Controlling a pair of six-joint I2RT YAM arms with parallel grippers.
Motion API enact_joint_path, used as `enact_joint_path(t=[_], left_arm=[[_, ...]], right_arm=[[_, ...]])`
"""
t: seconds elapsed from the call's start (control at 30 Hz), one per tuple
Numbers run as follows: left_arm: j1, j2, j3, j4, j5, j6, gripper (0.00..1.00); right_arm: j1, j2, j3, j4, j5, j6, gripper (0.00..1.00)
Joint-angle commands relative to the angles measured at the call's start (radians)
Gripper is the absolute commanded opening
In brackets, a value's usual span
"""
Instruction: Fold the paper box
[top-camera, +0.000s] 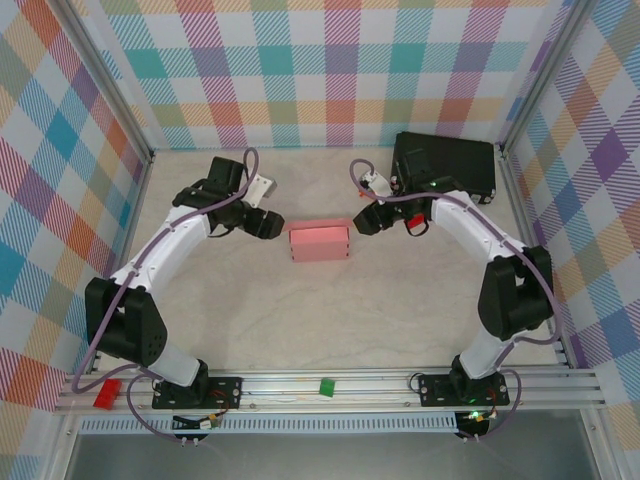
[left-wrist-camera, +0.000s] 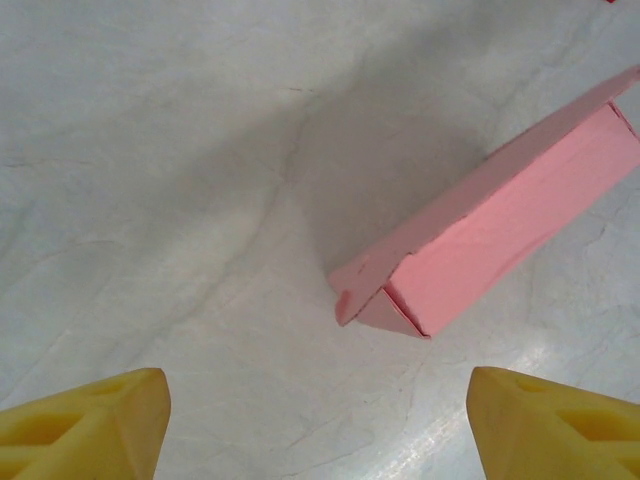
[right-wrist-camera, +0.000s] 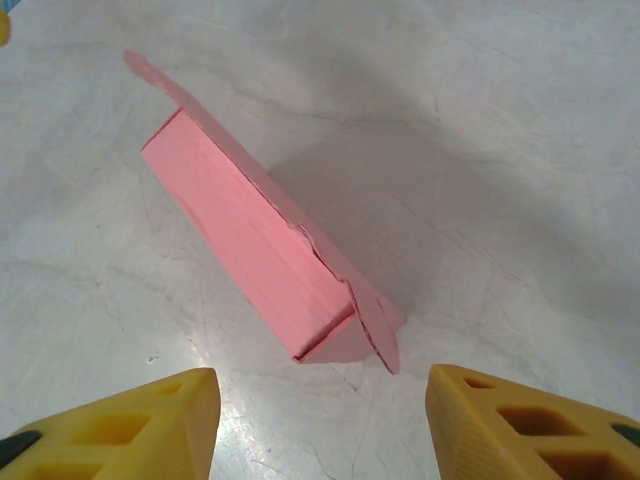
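The paper box (top-camera: 319, 242) is a small pink rectangular box lying on the table's middle, between my two grippers. In the left wrist view the paper box (left-wrist-camera: 500, 215) has its near end flap sticking out. My left gripper (left-wrist-camera: 318, 425) stands open just short of that end, nothing between its yellow fingers (left-wrist-camera: 85, 420). From the right wrist view the paper box (right-wrist-camera: 255, 230) runs away to the upper left, with a loose flap at its near end. My right gripper (right-wrist-camera: 322, 420) is open just short of it, touching nothing. From above, the left gripper (top-camera: 281, 229) and right gripper (top-camera: 356, 220) flank the box's two ends.
A black case (top-camera: 445, 165) lies at the back right, behind the right arm. A small red piece (top-camera: 107, 392) and a green piece (top-camera: 326, 386) sit on the front rail. Checked walls close in the table on three sides.
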Motion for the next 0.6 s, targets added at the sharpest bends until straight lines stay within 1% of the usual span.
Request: enact_joint_path(t=[0.0,0.23,0.57], left_arm=[[-0.001,0.002,-0.005,-0.023,0.045,0.003,0.75],[-0.001,0.069,0.025,-0.066,0.108,-0.001,0.64],[-0.001,0.122,0.031,-0.026,0.17,-0.03,0.6]], right_arm=[[-0.007,0.046,0.069,-0.084,-0.059,-0.052,0.57],[-0.006,0.099,0.105,-0.104,-0.051,-0.002,0.56],[-0.006,0.117,0.104,-0.099,-0.052,0.024,0.49]])
